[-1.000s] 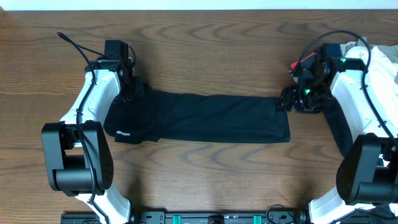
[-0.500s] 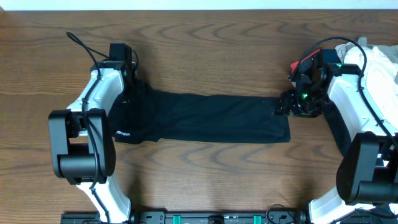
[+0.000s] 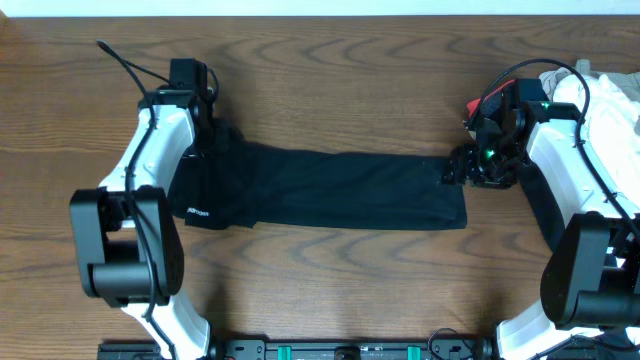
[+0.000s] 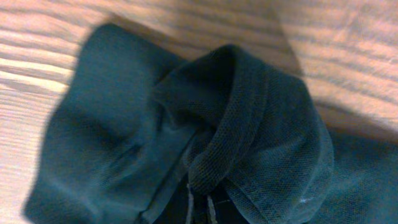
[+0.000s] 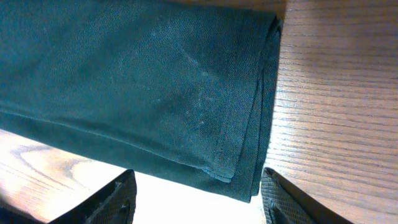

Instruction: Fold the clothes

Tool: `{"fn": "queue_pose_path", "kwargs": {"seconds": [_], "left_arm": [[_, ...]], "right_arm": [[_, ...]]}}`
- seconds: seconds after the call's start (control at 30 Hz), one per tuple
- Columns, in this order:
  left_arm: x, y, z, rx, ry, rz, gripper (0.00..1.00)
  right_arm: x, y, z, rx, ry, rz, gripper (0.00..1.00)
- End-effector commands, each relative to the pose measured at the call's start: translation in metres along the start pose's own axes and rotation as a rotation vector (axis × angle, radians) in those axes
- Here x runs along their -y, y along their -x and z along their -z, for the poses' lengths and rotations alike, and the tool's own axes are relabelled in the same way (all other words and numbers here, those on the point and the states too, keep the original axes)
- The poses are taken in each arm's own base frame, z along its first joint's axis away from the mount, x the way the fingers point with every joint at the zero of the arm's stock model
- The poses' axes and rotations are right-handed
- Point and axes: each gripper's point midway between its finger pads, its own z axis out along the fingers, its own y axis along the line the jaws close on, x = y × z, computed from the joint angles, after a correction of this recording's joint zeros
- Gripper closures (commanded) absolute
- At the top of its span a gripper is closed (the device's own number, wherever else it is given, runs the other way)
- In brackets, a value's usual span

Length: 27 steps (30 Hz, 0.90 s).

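T-shirt: plain black from overhead, dark teal with fine mesh weave in wrist views. Small white logo at its 8 o'clock. Brown wood-grain table. Plain white cloth at 2 o'clock. Arms white with black joints.

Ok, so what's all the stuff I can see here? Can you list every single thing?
black T-shirt: one, black with small white print, folded into a long strip across the middle of the table.
white garment: one, white, far right corner, partly behind the right arm.
table: one, brown wood, under everything.
left arm: one, white and black, left side.
right arm: one, white and black, right side.
left gripper: one, black, shut on the shirt's bunched left end.
right gripper: one, black, open at the shirt's right end.
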Motion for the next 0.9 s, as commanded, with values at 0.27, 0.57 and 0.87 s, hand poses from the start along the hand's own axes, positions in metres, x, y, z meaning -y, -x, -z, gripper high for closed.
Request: {"fn": "queue_pose_path", "kwargs": {"seconds": [0.27, 0.57, 0.87], "left_arm": [[-0.039, 0.025, 0.016, 0.096, 0.073, 0.072, 0.92], [-0.045, 0.022, 0.015, 0.085, 0.078, 0.084, 0.84], [-0.045, 0.022, 0.015, 0.086, 0.078, 0.085, 0.83]], "right_arm": [[-0.005, 0.002, 0.001, 0.011, 0.007, -0.001, 0.37], [0.026, 0.002, 0.000, 0.026, -0.161, -0.135, 0.39], [0.008, 0.014, -0.033, 0.115, 0.008, -0.090, 0.53]]}}
